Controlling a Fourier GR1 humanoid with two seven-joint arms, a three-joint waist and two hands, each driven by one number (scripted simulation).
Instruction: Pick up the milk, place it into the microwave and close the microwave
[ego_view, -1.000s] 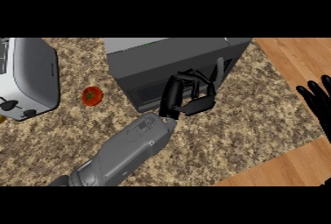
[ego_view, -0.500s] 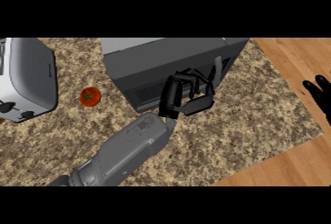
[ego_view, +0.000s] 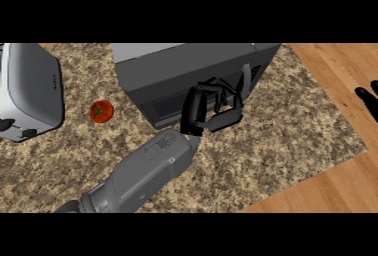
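The left forearm enters from the lower edge of the head view and runs diagonally up and to the right across the speckled granite counter. It ends at the left hand, which is positioned against the front face of the microwave. The fingers are curled towards the thumb, forming a closed cage shape. They enclose nothing that can be seen: the speckled counter and the microwave front show through the gap inside the curl. The milk is not identifiable anywhere in the view.

The right hand appears at the right edge of the view, over the wooden floor. It is only partly in frame, with its fingers straight and spread, clear of all objects.

The microwave is a dark grey box at the top centre of the counter. A toaster stands at the left edge. A tomato lies on the counter between the toaster and the microwave, touching neither.

No brand names, labels or legible writing can be read on any item.
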